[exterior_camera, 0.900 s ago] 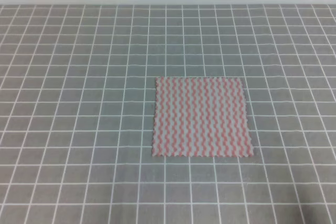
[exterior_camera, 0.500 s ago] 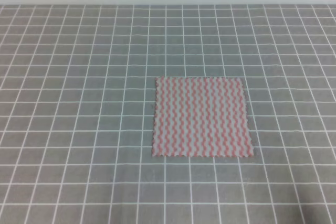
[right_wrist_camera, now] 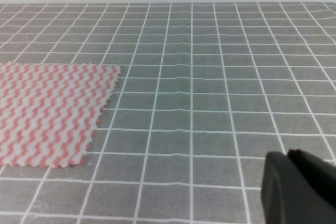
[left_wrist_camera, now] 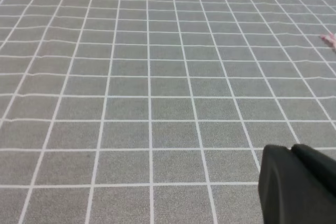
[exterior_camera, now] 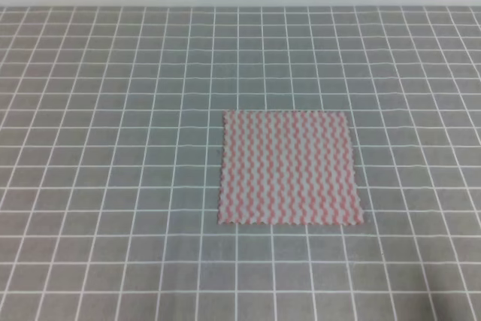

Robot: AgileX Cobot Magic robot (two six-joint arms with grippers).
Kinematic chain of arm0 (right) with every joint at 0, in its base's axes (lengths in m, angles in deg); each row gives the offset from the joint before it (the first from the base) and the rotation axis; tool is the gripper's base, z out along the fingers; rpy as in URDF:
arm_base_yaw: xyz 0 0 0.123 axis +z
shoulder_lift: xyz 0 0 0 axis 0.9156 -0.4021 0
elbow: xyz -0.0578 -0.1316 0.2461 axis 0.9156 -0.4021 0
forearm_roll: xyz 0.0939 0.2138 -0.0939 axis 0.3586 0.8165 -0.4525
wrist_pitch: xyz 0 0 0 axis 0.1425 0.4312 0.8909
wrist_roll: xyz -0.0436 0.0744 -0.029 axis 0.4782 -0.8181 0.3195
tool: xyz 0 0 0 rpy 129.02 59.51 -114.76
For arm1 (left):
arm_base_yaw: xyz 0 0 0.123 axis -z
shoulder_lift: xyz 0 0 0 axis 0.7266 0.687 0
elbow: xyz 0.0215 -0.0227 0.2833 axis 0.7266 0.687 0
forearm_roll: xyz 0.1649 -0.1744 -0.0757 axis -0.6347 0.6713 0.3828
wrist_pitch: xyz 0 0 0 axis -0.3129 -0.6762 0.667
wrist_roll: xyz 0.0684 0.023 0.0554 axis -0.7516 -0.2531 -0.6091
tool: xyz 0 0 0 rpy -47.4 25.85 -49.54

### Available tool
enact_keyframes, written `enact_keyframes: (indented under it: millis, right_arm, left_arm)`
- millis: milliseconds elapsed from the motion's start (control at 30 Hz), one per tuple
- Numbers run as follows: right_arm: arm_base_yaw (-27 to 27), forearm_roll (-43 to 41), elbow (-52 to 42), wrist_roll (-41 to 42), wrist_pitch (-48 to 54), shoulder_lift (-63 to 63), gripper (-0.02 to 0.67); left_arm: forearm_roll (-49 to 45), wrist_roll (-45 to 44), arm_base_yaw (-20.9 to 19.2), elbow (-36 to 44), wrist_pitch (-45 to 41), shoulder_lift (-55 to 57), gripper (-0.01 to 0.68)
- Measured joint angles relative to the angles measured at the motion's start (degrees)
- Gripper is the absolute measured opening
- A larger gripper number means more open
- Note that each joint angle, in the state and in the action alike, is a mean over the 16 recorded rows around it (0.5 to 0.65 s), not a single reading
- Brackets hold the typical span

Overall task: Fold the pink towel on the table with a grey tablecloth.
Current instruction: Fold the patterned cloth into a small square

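The pink towel (exterior_camera: pixel 288 168) lies flat and unfolded on the table with a grey tablecloth (exterior_camera: pixel 113 148), slightly right of centre. Only 1 dark corner of the left gripper (left_wrist_camera: pixel 299 186) and of the right gripper (right_wrist_camera: pixel 296 188) shows; whether either pair of fingers is released or clenched cannot be told.

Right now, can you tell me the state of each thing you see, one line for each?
pink towel: lying flat and fully spread out, unfolded, with nothing touching it.
table with a grey tablecloth: covered, the cloth mostly smooth with slight ripples.
left gripper: only a dark part shows at the bottom corner of its wrist view, above bare cloth; jaws cannot be judged.
right gripper: the same, off to the right of the towel; jaws cannot be judged.
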Motion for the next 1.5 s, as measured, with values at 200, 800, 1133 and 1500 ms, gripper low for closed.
enact_keyframes:
  millis: [200, 800, 1133, 1500]
  right_arm:
    - [0.00, 0.94, -0.09, 0.00, 0.00, 0.00, -0.018]
    - [0.03, 16.66, -0.28, -0.17, -2.58, -0.13, -0.018]
    - [0.08, 60.50, -0.73, -0.12, -7.80, -0.26, -0.017]
    - [0.04, 74.91, -0.37, 1.96, -8.64, -0.18, -0.018]
  left_arm:
    - [-0.02, 0.00, 0.01, 0.16, 0.06, -0.29, -0.001]
    - [8.51, 1.05, 0.00, -0.31, 3.18, 0.26, -0.001]
    - [30.65, 2.76, 0.00, -0.16, 11.87, -0.06, -0.001]
    - [36.62, 2.85, 0.01, 0.08, 17.07, -0.27, -0.001]
